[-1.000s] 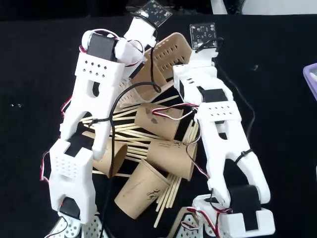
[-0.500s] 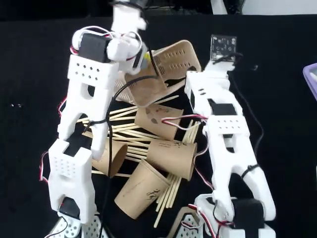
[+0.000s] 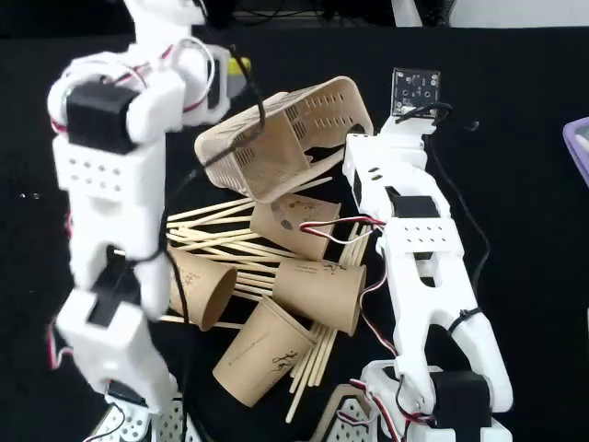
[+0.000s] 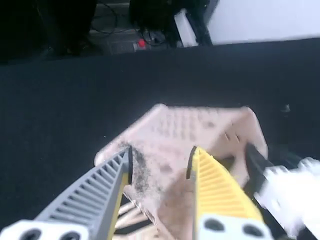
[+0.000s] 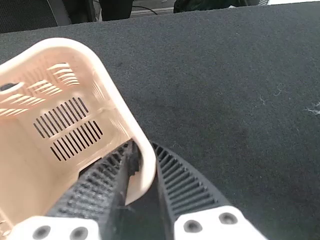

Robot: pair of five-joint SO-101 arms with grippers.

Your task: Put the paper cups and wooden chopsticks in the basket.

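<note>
A beige slotted basket [image 3: 285, 138] lies tipped on its side at the back of the black table. My right gripper [image 5: 142, 160] is shut on the basket's rim [image 5: 137, 150], one finger inside and one outside. My left gripper [image 4: 160, 152] hangs open above the basket [image 4: 200, 130], holding nothing; in the high view it is raised at the basket's left [image 3: 235, 74]. Several brown paper cups [image 3: 320, 293] lie on their sides in front of the basket, on and among a scatter of wooden chopsticks [image 3: 216, 230].
The two white arms flank the pile, the left arm [image 3: 110, 175] lifted high and the right arm [image 3: 414, 239] stretched along the pile's right side. A purple object [image 3: 578, 147] pokes in at the right edge. Bare black table lies to the far left and right.
My left arm has risen and swung left, away from the basket. The basket has tipped further over, its slotted side now facing up. The right arm shifted slightly right, its gripper closing on the rim.
</note>
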